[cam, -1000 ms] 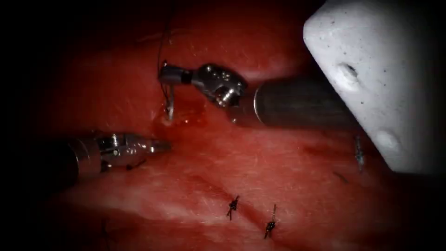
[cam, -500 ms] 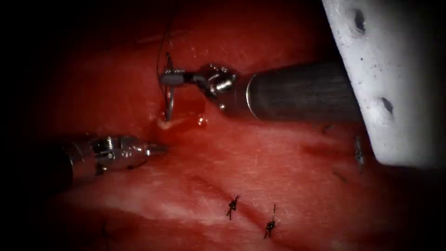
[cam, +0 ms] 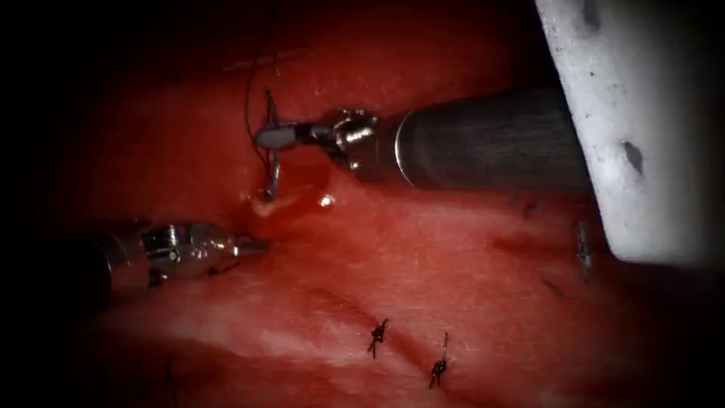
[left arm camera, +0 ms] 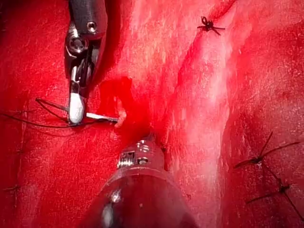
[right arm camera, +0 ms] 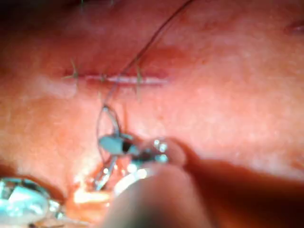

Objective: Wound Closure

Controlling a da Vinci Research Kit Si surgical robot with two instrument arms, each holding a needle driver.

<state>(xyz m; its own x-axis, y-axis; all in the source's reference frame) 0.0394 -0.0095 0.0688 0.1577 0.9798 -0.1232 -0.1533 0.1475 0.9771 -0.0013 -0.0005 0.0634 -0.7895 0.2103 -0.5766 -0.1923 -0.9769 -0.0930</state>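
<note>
Needle (cam: 270, 162) is clamped in the right hand (cam: 273, 137), gripped around the middle of its curve, with its lower end going down into the tissue (cam: 453, 249) right below that hand, at a small pale spot in a wet patch of red fluid (cam: 302, 198). In the left wrist view the same needle (left arm camera: 100, 116) runs from the right hand (left arm camera: 76, 110) across to that entry spot. Thread (cam: 253, 83) trails up and away from the right hand (dark and thin, easy to miss). The left hand (cam: 253, 245) sits below and a bit to the left of the right one, jaws together and holding nothing, its tip just short of the needle's entry point and near the tissue surface. Further down from both hands are two finished knots (cam: 377, 335) along the cut.
</note>
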